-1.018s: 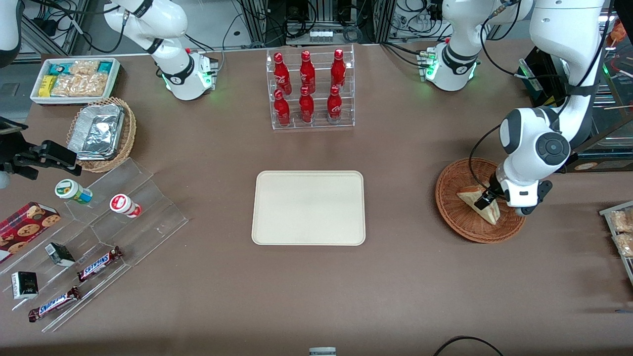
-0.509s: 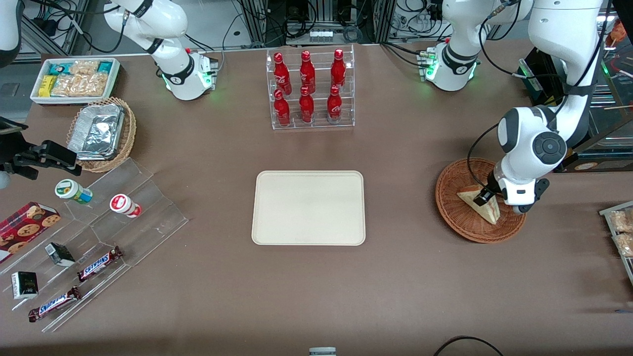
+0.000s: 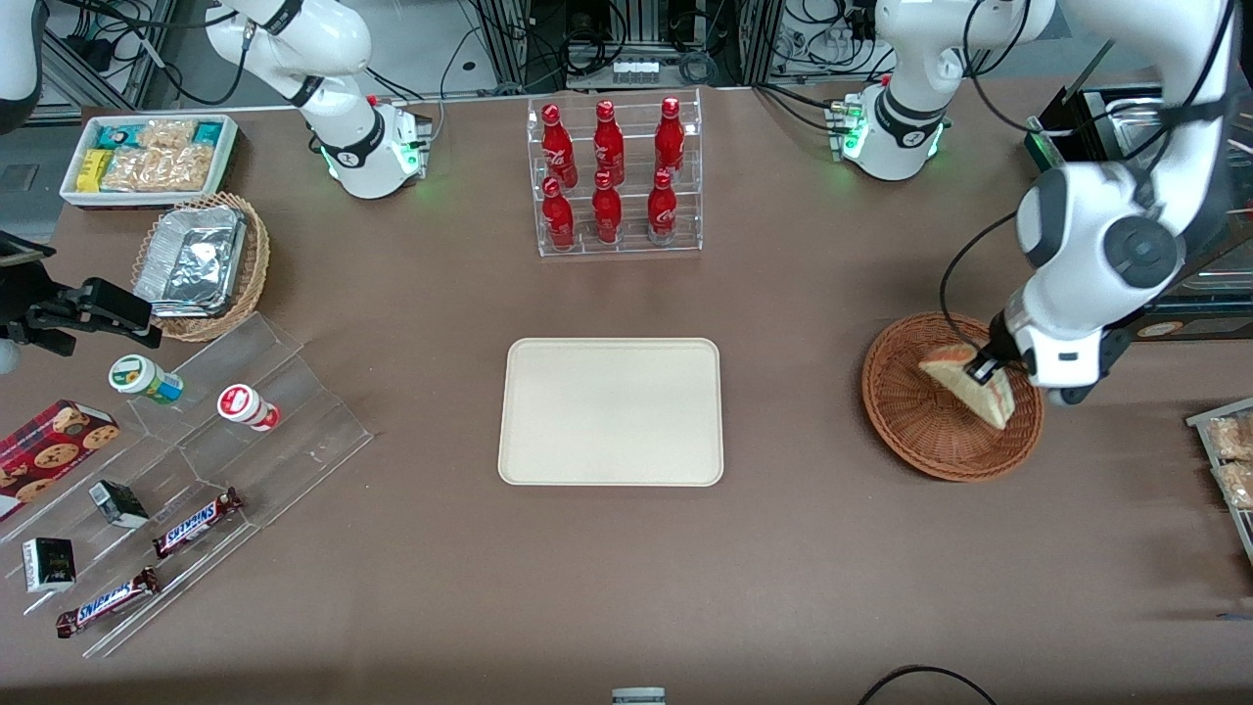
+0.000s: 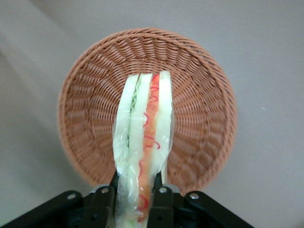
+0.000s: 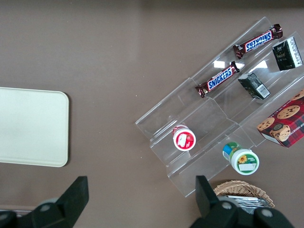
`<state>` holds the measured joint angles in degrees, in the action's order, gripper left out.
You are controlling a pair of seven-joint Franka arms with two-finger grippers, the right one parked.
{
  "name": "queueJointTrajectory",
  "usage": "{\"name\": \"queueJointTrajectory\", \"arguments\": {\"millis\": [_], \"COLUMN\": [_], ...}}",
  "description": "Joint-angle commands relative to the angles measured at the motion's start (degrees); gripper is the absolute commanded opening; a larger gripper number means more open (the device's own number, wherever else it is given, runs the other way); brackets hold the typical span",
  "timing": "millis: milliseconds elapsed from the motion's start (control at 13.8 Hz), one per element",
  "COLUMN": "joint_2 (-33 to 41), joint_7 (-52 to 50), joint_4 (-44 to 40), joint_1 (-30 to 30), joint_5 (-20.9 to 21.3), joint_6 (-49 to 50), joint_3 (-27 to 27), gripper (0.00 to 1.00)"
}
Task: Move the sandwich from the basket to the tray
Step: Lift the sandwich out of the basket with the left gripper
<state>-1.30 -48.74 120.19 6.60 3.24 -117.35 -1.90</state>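
My left gripper (image 3: 982,370) is shut on the sandwich (image 3: 967,384), a pale triangular wedge now lifted clear above the round reddish-brown wicker basket (image 3: 915,431) at the working arm's end of the table. In the left wrist view the sandwich (image 4: 143,137) hangs wrapped in clear film between the two black fingers (image 4: 161,202), its red and green filling on edge, with the basket (image 4: 199,109) well below it. The cream-beige tray (image 3: 611,411) lies bare at the middle of the table.
A clear rack of red cola bottles (image 3: 614,174) stands farther from the front camera than the tray. Toward the parked arm's end are a stepped acrylic display with snacks (image 3: 186,460), a lighter wicker basket with foil tray (image 3: 201,262) and a white snack bin (image 3: 149,157).
The gripper has risen with the sandwich, lifting it off the basket floor and shifting it slightly toward the working arm's end. The basket has stayed put.
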Motion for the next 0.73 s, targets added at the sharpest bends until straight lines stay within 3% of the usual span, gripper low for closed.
{"name": "queueJointTrajectory", "arguments": {"millis": [0, 291, 364, 655], "joint_2": [2.6, 7.5, 7.0, 1.7], "joint_7": [-0.5, 9.6, 11.4, 11.1], "joint_4": [-7.5, -10.7, -12.3, -15.7], "joint_1": [3.8, 10.1, 12.8, 22.9], "joint_5": [1.0, 0.5, 0.2, -0.1], "joint_6": [10.7, 17.8, 19.2, 18.5], "joint_3": [0.1, 0.2, 0.1, 0.2], "gripper": [0.14, 0.14, 0.19, 0.18]}}
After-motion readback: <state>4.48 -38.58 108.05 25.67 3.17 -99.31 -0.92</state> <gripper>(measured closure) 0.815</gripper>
